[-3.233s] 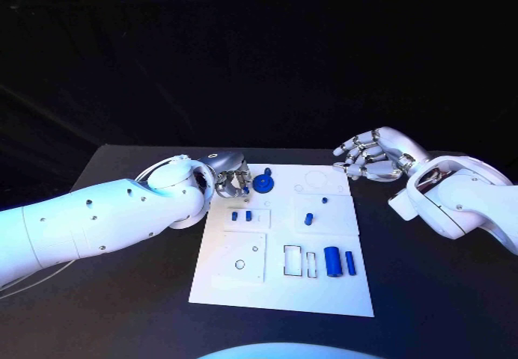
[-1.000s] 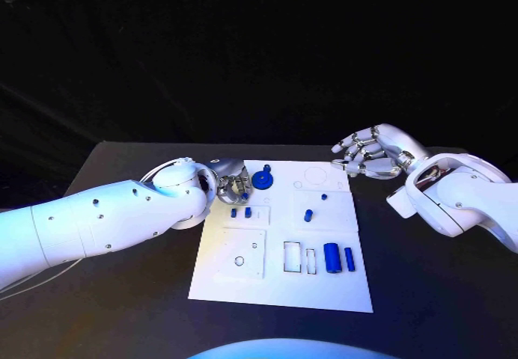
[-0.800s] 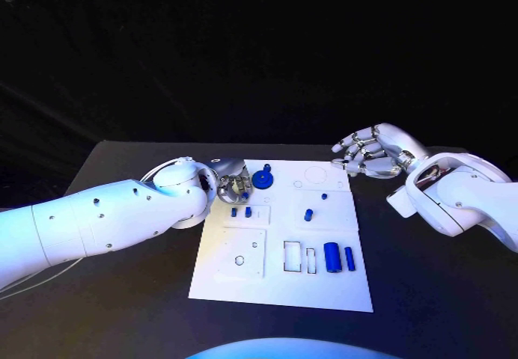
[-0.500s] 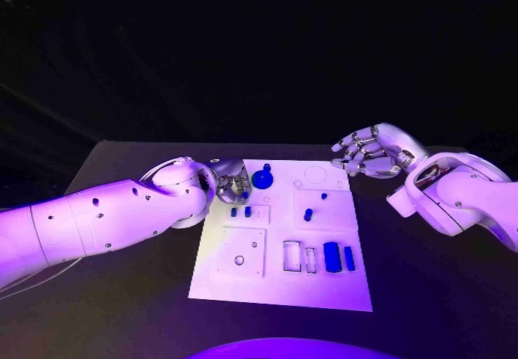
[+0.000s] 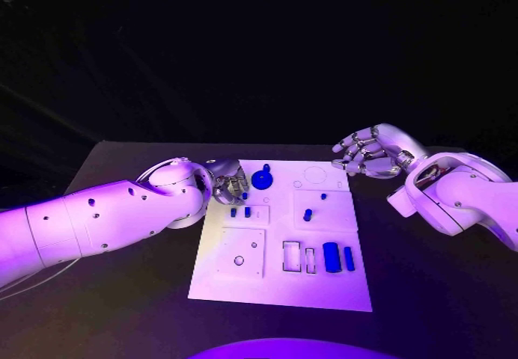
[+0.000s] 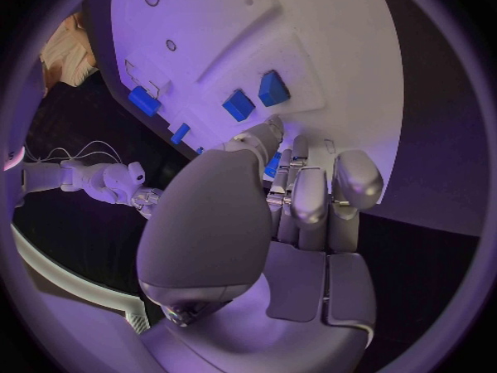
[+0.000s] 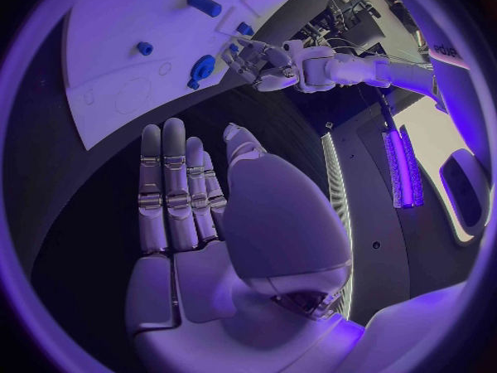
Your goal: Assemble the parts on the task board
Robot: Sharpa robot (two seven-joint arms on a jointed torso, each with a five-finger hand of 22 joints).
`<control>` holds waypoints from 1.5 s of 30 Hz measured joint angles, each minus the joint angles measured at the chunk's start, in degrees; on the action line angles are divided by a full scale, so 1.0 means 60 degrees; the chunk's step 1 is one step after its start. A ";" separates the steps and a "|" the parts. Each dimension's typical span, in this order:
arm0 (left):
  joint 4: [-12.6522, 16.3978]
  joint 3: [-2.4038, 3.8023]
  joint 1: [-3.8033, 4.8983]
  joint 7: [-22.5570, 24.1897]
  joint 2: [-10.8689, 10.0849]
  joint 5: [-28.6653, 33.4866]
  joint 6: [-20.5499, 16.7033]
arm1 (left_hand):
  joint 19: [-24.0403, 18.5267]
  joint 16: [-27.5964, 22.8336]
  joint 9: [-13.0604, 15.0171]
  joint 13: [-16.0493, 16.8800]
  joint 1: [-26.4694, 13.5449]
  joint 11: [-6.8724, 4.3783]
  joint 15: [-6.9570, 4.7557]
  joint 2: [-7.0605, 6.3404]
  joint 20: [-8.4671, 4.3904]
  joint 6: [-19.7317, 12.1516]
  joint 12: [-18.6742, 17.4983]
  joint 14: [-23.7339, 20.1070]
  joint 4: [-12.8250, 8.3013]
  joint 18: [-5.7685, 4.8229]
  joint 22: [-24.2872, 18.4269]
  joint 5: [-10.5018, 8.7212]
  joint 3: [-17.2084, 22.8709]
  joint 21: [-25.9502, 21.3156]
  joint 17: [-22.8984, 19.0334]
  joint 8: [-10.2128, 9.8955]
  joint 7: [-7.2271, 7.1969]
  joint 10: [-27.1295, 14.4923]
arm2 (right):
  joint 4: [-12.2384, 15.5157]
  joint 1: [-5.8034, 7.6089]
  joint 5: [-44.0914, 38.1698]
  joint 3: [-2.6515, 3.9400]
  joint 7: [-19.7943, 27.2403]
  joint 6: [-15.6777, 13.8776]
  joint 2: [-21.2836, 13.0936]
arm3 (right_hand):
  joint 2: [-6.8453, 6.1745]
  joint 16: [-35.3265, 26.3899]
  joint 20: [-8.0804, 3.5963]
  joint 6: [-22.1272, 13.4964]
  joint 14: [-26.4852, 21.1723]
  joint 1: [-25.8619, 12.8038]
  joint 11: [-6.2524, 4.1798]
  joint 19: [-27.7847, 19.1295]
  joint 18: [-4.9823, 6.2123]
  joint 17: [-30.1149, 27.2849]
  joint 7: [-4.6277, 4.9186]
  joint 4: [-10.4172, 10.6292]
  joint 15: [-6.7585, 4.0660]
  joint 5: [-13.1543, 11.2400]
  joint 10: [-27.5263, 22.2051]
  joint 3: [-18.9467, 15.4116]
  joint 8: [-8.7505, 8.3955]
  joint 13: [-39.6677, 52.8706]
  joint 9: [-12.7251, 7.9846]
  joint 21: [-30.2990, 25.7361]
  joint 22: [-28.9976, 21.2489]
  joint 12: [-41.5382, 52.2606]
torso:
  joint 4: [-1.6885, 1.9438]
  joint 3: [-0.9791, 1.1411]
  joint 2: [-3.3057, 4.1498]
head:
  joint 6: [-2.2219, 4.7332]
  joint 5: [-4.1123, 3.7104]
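**Peg work at the board's far-left corner**

Nearest on the task board (image 5: 283, 288) lie two blue cylinders (image 5: 337, 257) beside empty rectangular slots; further back stand two small blue blocks (image 5: 239, 212). Beyond them the left hand (image 5: 229, 184) sits at the far-left edge, fingers curled together round a small blue piece (image 6: 272, 164); whether it is truly pinched I cannot tell. Just right stands the blue disc part (image 5: 263, 179). Farthest, the right hand (image 5: 368, 153) hovers spread and empty off the far-right corner. Judging by this, seating should go slowly and straight down.
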 measured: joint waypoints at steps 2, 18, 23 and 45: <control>-0.0005 0.0000 0.0000 0.0000 -0.0009 0.0017 -0.0017 | -0.0061 0.0000 -0.0081 -0.0012 0.0000 0.0010 0.0030 0.0000 -0.0004 -0.0198 0.0000 -0.0030 0.0000 0.0000 -0.0054 0.0000 0.0000 -0.0049 -0.0067 0.0000 -0.0034 -0.0055 | -0.0027 -0.0001 -0.0032 0.0000 -0.0032 0.0018 0.0001 | 0.0000 -0.0104 0.0023 0.0000 0.0022 0.0000 0.0000 0.0023 0.0000 -0.0029 0.0000 -0.0014 0.0022 0.0000 0.0000 0.0015 0.0066 -0.0142 0.0000 -0.0027 -0.0045 -0.0132 | 0.0001 -0.0004 0.0000 | 0.0015 0.0000; -0.0360 0.0041 0.0489 0.0505 -0.1017 0.2319 -0.0141 | -0.1545 -0.1560 -0.0282 -0.0121 -0.0364 0.0248 0.0295 0.0089 0.0209 0.0209 0.0062 -0.1329 -0.0029 0.0389 -0.2236 0.0000 -0.0612 -0.1976 -0.2569 0.0220 0.0436 -0.0950 | -0.0427 -0.0028 -0.2590 -0.0003 -0.1398 0.1577 0.0283 | -0.0144 0.3624 -0.0846 0.1673 0.2870 0.0783 -0.0617 0.2458 -0.0001 0.3338 -0.0531 -0.0572 -0.0719 -0.0538 0.2298 0.1306 -0.0457 -0.2293 -0.0330 0.2138 0.1432 -0.3466 | -0.0008 0.0001 -0.0005 | 0.0182 -0.0417; -0.0612 0.0044 0.0741 0.1275 -0.1362 0.4367 -0.0242 | -0.1957 -0.2158 -0.0282 0.0009 -0.0238 0.0199 0.0314 0.0391 0.0247 0.0629 0.0477 -0.1788 -0.0045 0.0512 -0.2935 0.0000 -0.0643 -0.2627 -0.3473 0.0415 0.0471 -0.0613 | -0.0368 -0.0116 -0.4336 -0.0010 -0.1936 0.1993 0.0435 | -0.0345 0.5454 -0.0875 0.2061 0.2869 0.0685 -0.0629 0.2893 0.0001 0.4971 -0.0551 -0.0624 -0.0719 -0.0351 0.2622 0.1664 -0.0795 -0.2516 -0.0438 0.3941 0.2963 -0.4304 | -0.0005 0.0001 -0.0002 | 0.0255 -0.0659; 0.0078 -0.0185 0.0821 0.4297 -0.1965 1.2451 -0.0301 | -0.2434 -0.3071 -0.0363 0.0153 -0.0110 0.0164 0.0213 0.0594 0.0148 0.0785 0.0969 -0.2340 -0.0228 0.0662 -0.3927 0.0000 -0.0702 -0.3719 -0.4565 0.0507 0.0430 -0.0481 | -0.0534 -0.0761 -0.7961 -0.0064 -0.3047 0.2179 0.1397 | -0.0641 0.7750 -0.0749 0.2100 0.2867 0.0463 -0.0461 0.3557 -0.0519 0.7046 -0.0419 -0.0818 -0.0646 -0.0539 0.2677 0.2503 -0.1598 -0.2779 -0.0622 0.7073 0.5641 -0.5532 | -0.0011 -0.0022 0.0011 | 0.0286 -0.0779</control>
